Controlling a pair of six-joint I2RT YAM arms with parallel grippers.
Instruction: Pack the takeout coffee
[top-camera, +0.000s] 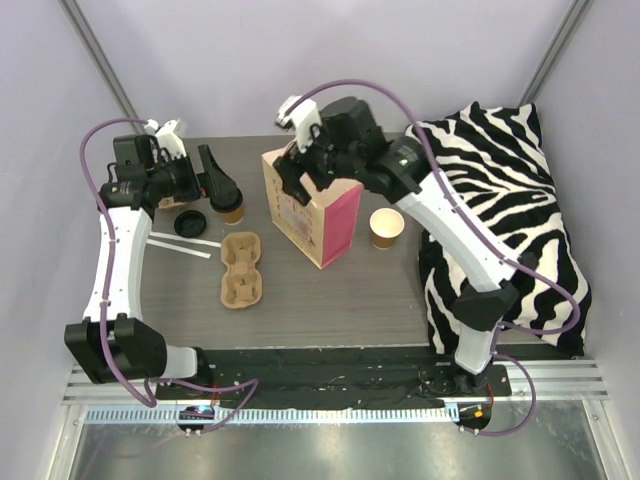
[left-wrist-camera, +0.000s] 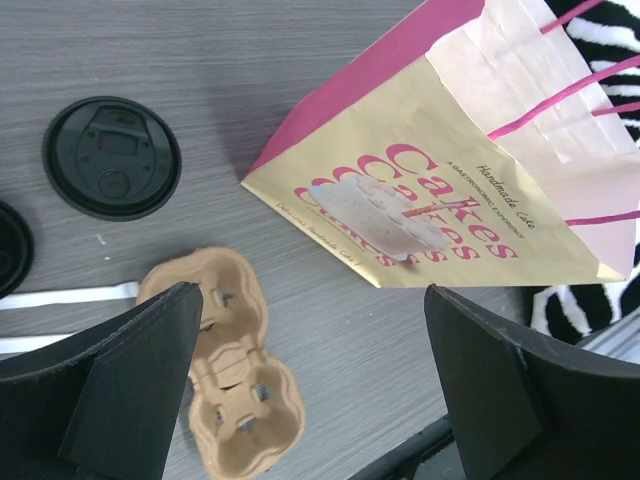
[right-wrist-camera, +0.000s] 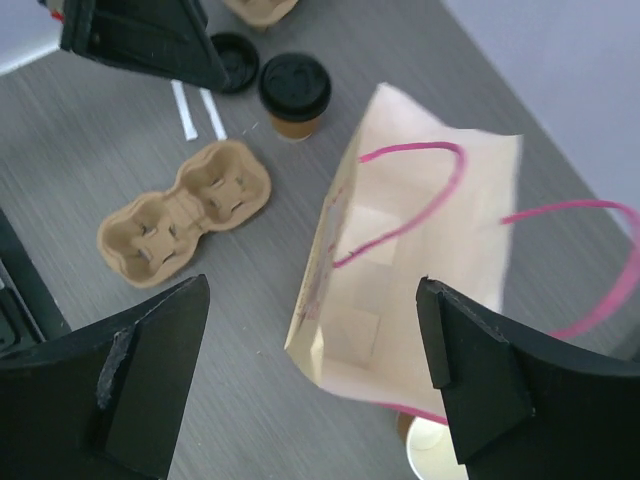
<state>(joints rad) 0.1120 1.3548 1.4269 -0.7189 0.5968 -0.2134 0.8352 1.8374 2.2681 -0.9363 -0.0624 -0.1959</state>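
Top view with both wrist views, read from the arm bases outward. Nearest on the table (top-camera: 330, 300) lies the pulp cup carrier (top-camera: 241, 270), flat and well-side up, both wells empty, so that cups could be dropped straight in. Just beyond it to the left lie two white strips (top-camera: 180, 243) and a loose lid (top-camera: 190, 224), face up and apart from any cup. To the right stands the open cup (top-camera: 386, 227), upright and uncapped, probably the cup that lid is meant for; whether it holds drink cannot be told. Mid-table stands the paper bag (right-wrist-camera: 400, 270), upright with its mouth spread and its pink cord handles (right-wrist-camera: 400, 190) raised, an attitude that admits loading from above; the wrist view into it shows only bare paper. The right gripper (right-wrist-camera: 312, 285) hangs over the bag's mouth with its jaws wide apart and gripping nothing. Farther left stands the lidded cup (right-wrist-camera: 295, 95), upright and outside the carrier. The left gripper (top-camera: 218, 178) hovers just beside and above this cup, jaws spread and empty, a pose suited to descending on it. Along the right edge to the far corner rests a zebra-striped cushion (top-camera: 500, 200).
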